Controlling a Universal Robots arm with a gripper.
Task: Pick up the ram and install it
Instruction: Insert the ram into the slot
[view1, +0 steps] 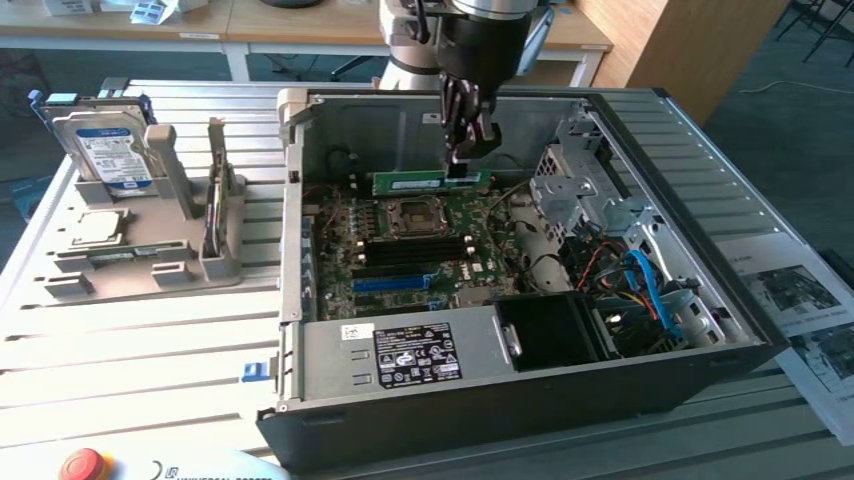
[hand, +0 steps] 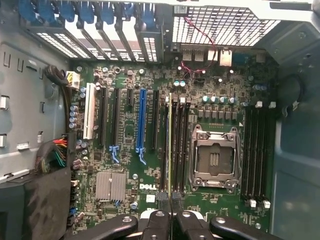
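Gripper (view1: 463, 167) is pinched narrow on the ram (view1: 414, 182), so it's def holding it. Ram = thin flat green board w/ a pale label on the face, standing on its long edge inside the open PC case (view1: 534, 415). It's over the far part of the mobo (view1: 441, 250), just behind the CPU socket (view1: 411, 215). On the wrist cam it's edge-on, a skinny yellow-green line running out from between the black fingers (hand: 162, 200) and lined up w/ the black mem slots beside the socket. Can't tell if it's touching a slot or hanging just above.

Materials: case is bare grey sheet metal inside w/ perforated panels, black outside. Mobo is dark green, packed w/ little round caps, a finned silver heatsink (hand: 110, 186), and one long blue slot (hand: 142, 120) among black ones. Boxy silver PSU (view1: 400, 355) w/ a black sticker sits at the near end. Blue + red cables (view1: 647, 285) are tangled on the exterior view's right.

Surface is a ribbed aluminium table (view1: 147, 340). On the exterior view's left a grey plastic rack (view1: 187, 270) holds an upright hdd (view1: 107, 145) w/ a blue label and a square silver CPU (view1: 96, 228) lying flat. There are printed sheets (view1: 801, 300) on the right and a red button (view1: 83, 465) at the near edge. Wooden desks (view1: 267, 25) behind, grey-blue floor (view1: 787, 70).
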